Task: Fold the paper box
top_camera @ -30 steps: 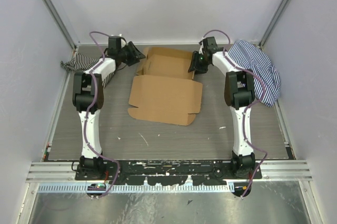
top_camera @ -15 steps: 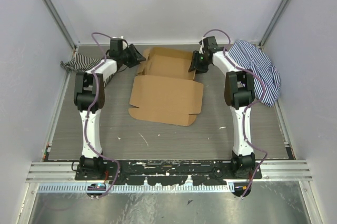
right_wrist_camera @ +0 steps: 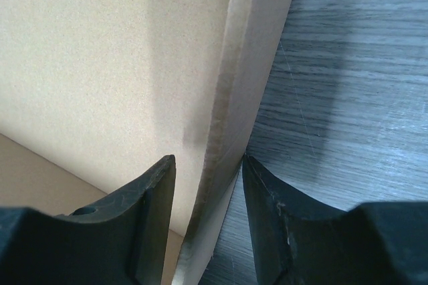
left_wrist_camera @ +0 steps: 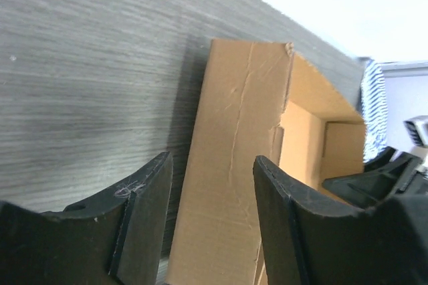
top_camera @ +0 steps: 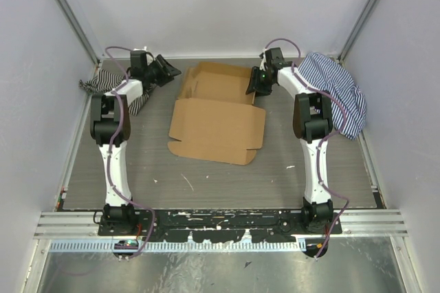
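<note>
Box [top_camera: 216,124] sits mid-table [top_camera: 206,176], toward the far side. The far half is partly formed into a shallow tray with its side walls up. The near half is a flat panel lying on the table, pointing at the near edge, with small notched flaps at its near corners.

Left gripper [top_camera: 170,69]: off the tray's far-left corner, near it but not touching. Jaws are apart at a middling width with nothing between them. Its wrist view looks through the gap at the outside of the tray's left wall, which is creased, with bare table in front of it.

Right gripper [top_camera: 253,85]: at the near part of the tray's right wall. Jaws are part open and straddle that wall, one inside the tray and one outside over the table. In the wrist view the outer jaw is against or just off the cardboard, and the inner jaw shows a clear gap. So the wall is between the jaws but not pinched, as far as I can see.

Left cloth [top_camera: 103,83]: striped, bunched at the table's far-left corner. Right cloth [top_camera: 340,93]: striped, heaped at the far-right corner.
</note>
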Controlling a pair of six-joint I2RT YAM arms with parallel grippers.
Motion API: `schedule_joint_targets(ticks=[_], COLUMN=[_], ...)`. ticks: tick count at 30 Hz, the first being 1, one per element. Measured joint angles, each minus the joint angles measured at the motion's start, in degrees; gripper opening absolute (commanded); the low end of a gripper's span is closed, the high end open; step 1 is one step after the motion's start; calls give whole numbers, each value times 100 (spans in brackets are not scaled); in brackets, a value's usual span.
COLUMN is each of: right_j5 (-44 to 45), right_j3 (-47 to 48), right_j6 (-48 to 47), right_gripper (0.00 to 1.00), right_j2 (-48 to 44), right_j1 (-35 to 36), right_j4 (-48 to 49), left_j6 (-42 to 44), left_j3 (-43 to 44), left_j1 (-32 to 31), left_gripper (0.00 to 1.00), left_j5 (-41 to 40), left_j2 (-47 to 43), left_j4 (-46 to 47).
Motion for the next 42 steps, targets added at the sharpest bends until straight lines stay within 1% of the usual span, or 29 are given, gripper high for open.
schedule_joint_targets(ticks=[6, 9, 13, 21, 27, 32, 36, 42], right_j5=[-26, -37, -17, -24, -57, -109, -131, -190], right_j3=[52, 52, 63, 85, 87, 151, 157, 177], right_j6=[-2, -9, -37, -46, -46, -44, -44, -46], right_gripper=[51, 51, 51, 51, 51, 51, 51, 51], right_j2=[33, 35, 42, 57, 63, 111, 122, 142], right_j1=[0, 0, -20, -15, -11, -11, -11, -11], right_j4=[-7, -7, -28, -31, -7, 13, 17, 42], left_j6=[-588, -789, -855, -1001, -1635, -1873, -2044, -2859], left_j3=[-17, -15, -17, -92, -498, -531, -531, -533], left_j1=[63, 28, 44, 87, 302, 444, 413, 385], left_gripper=[57, 56, 56, 56, 55, 55, 54, 53], left_j5=[765, 1001, 1080, 1141, 1309, 1447, 1534, 1753], left_j2=[319, 599, 828, 844, 848, 975, 1056, 1333], left_j4=[981, 1220, 1270, 1519, 2280, 2518, 2754, 3735])
